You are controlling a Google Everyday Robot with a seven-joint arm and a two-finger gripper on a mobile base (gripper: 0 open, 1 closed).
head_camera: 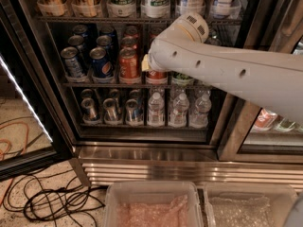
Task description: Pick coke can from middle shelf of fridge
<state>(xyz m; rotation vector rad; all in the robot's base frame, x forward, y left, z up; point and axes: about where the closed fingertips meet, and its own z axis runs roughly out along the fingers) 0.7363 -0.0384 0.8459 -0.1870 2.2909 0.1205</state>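
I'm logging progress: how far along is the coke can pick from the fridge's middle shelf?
Done: the fridge stands open and the arm is in at the middle shelf. In hand: the gripper, hidden behind the arm's end, is among the red coke cans. Left: lifting one out; no grip can be seen.

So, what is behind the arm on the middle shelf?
Only the bottoms of a coke can and a green can show below the arm; their upper parts, and the gripper, are covered.

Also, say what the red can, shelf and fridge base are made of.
Red can: glossy painted metal, silver rim. Shelf: thin dark wire, likely coated. Fridge base: ribbed brushed steel, by its sheen. Gripper sits beside that can, mostly behind the arm.
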